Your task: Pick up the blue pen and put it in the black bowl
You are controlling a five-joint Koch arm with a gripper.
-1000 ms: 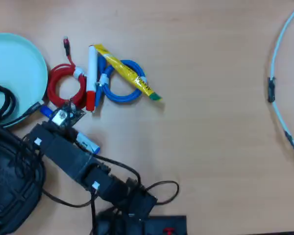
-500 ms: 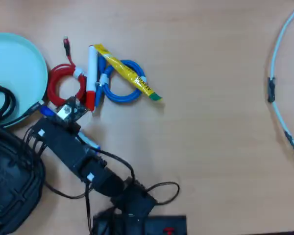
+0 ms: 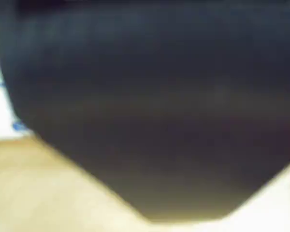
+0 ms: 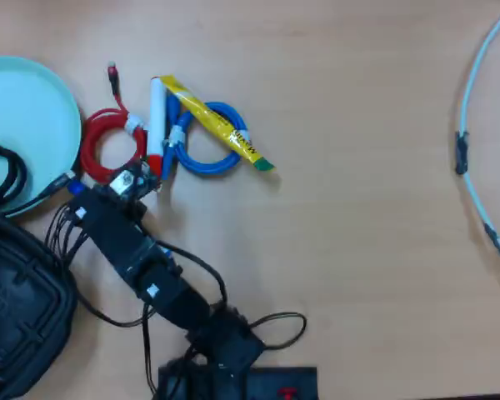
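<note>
The blue pen [image 4: 75, 188] shows in the overhead view only as a blue tip poking out at the left of the arm's head, in the left middle of the frame; the rest is hidden under the arm, which suggests it is carried beneath the wrist, though that is a guess. The fingers [image 4: 138, 182] are under the camera housing, so I cannot tell whether they are apart or clamped. Just above them lie a red cable [image 4: 108, 143], a red-capped marker [image 4: 157, 125], a blue cable [image 4: 208, 158] and a yellow tube [image 4: 212, 125], all bunched together. The black bowl [image 4: 17, 325] sits in the lower left corner, near the arm, and the teal plate [image 4: 33, 108] is at the upper left. Judging by this, the pen is not yet in the bowl.

The wrist view is a blur: a dark mass fills most of it, with the surface [image 3: 48, 193] along the bottom and a white patch with blue print at the left edge, perhaps the pen's barrel.
</note>
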